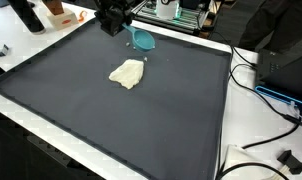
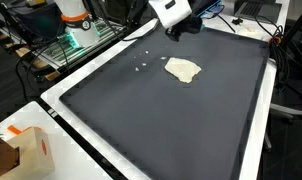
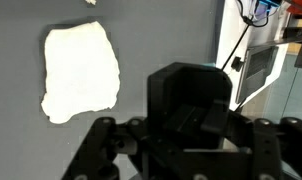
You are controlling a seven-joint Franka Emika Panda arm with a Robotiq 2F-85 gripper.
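Gripper [image 1: 119,27] hung at far edge of mat [image 1: 71,110] — open or clenched, could not tell. Teal spoon [image 1: 143,39] just beside; white piece [image 1: 128,73] near. Best approached slow, square — clear of white piece.

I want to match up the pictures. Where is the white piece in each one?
In an exterior view: the white piece lies a bit above the picture's middle, on the dark mat.
In an exterior view: the white piece lies in the upper half, right of centre.
Wrist view: the white piece fills the upper left.
Shared landmark: the dark mat under it, seen in all three.
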